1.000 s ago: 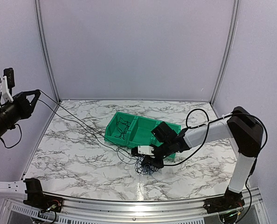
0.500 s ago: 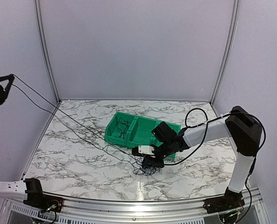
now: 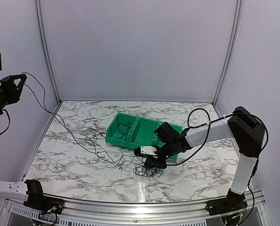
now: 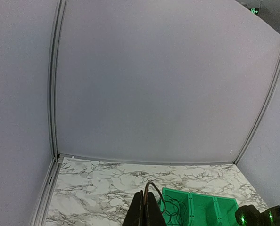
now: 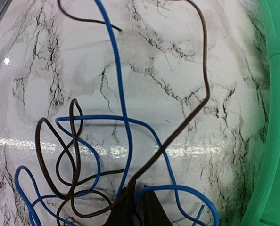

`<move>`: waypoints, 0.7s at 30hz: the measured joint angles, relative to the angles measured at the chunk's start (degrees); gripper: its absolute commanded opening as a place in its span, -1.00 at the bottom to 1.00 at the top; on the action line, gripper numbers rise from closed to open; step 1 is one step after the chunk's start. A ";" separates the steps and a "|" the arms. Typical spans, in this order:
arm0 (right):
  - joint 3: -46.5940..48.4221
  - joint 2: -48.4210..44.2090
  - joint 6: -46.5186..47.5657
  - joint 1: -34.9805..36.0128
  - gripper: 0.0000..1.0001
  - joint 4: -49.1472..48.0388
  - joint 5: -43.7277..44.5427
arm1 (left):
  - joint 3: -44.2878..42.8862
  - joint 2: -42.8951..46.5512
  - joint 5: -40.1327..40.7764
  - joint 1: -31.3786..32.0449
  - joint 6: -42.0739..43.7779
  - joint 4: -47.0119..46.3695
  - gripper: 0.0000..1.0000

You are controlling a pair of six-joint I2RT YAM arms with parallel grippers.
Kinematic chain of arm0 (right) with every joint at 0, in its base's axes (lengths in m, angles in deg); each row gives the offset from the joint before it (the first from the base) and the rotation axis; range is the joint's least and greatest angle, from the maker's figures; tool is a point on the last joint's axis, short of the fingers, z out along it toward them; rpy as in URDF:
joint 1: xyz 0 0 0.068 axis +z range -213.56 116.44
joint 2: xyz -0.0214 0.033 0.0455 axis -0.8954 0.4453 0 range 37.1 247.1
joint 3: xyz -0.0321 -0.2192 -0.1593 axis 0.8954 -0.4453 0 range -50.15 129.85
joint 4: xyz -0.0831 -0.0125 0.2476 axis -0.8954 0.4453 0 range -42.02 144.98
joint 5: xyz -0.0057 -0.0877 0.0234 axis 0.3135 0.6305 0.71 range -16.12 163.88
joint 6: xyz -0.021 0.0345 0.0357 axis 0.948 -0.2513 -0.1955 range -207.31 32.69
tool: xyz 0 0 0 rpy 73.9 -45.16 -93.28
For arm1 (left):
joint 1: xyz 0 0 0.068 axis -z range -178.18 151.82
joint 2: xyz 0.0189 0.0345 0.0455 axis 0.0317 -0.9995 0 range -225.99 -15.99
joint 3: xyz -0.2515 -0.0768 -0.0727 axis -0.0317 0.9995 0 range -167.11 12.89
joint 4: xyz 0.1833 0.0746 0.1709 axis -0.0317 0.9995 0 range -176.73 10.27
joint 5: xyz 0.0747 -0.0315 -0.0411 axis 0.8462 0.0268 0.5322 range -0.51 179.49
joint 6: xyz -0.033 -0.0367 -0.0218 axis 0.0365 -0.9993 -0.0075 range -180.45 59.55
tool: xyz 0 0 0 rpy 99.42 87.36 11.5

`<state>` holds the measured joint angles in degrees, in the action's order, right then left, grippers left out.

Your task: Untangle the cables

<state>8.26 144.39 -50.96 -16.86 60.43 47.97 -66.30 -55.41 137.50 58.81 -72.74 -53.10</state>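
From above, the left gripper (image 3: 22, 80) is being held high, clamped on a strand of the thin black and blue cables (image 3: 141, 172). Their tangle is being covered on the white marbled table (image 3: 69, 160) by the lowered right gripper (image 3: 152, 163).

At the left wrist, a dark loop is being pinched.

At the right wrist, jaws are being shown nearly together over the tangle; whether anything is gripped cannot be told.

Right arm (image 3: 210, 132) — white links, bulky black joints, a looping black arm cable (image 3: 198, 110), black end effector (image 3: 152, 164).

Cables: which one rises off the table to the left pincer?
The dark cable, gripped high up by the left pincer; the blue ones lie on the table.
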 measured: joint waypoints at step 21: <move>-0.09 -0.02 -0.13 -1.22 -0.92 0.31 -0.63 | -21.44 -7.17 4.96 -0.04 15.26 -1.90 -1.00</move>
<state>8.18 144.37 -51.09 -18.09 60.73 47.34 -87.75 -62.58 142.46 58.77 -57.49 -55.01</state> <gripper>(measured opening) 0.047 0.013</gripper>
